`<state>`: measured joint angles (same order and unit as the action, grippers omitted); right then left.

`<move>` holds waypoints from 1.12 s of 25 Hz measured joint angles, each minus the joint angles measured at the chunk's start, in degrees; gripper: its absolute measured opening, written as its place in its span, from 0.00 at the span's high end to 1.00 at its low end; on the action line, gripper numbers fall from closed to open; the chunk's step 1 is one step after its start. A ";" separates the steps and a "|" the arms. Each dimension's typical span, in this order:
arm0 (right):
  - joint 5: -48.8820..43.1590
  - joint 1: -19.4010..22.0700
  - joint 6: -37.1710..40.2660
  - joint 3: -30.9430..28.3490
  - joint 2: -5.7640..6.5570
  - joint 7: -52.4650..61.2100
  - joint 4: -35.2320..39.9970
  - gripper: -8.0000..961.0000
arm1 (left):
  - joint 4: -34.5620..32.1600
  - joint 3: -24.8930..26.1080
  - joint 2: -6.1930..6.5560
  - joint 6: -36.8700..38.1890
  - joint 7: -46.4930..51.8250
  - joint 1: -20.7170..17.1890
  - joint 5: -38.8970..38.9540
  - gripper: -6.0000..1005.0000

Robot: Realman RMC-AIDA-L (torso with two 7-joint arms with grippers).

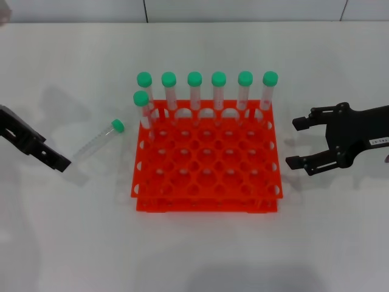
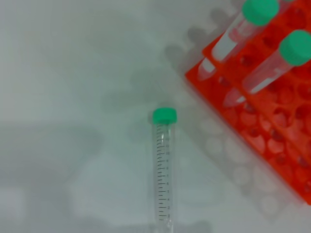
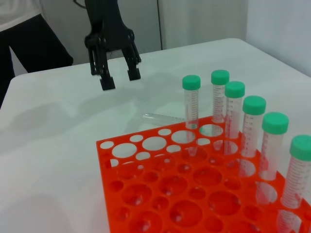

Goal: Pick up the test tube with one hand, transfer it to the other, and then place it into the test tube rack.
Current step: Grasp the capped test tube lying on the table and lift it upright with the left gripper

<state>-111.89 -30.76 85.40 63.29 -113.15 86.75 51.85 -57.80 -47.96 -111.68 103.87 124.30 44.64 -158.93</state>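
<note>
The slim clear plastic test tube with a green screw cap lies flat on the white surface, alone, just left of the square orange-red plastic test tube rack and apart from it. Its long axis runs diagonally: cap end toward the rack's far-left corner, tapered end pointing toward the left gripper, a black two-finger tool.

That gripper sits low at the left edge of the head view, with its tip just beside the tube's tapered end. In the right wrist view its jaws stand parted over the surface.

The left arm is clearly nearer; the tube lies just ahead of the jaws, roughly across their approach.

Judgement: the pick has not begun. The grasp probably calls for the jaws to straddle the tube across its axis.

The right gripper, black with a small white label, waits to the right of the rack, jaws open and empty.

Seven other green-capped tubes stand upright along the rack's far row and near its far-left corner.
</note>
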 joint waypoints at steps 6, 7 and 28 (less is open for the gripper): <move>-0.16 0.00 -0.04 0.00 -0.29 -0.01 0.01 0.11 | 2.51 -6.44 -0.89 -5.39 4.01 -0.26 -0.53 0.11; -0.16 0.00 -0.04 0.00 -0.29 -0.01 0.01 0.11 | 3.07 -6.86 -1.12 -6.13 4.23 -0.13 -0.76 0.11; -0.53 0.04 -0.15 0.27 -0.76 -0.10 -0.40 0.11 | 6.21 -8.28 -3.06 -14.77 5.46 0.37 -3.31 0.28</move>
<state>-112.42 -30.72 85.25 63.55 -113.91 86.65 51.45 -51.59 -56.24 -114.74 89.10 129.77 45.01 -162.24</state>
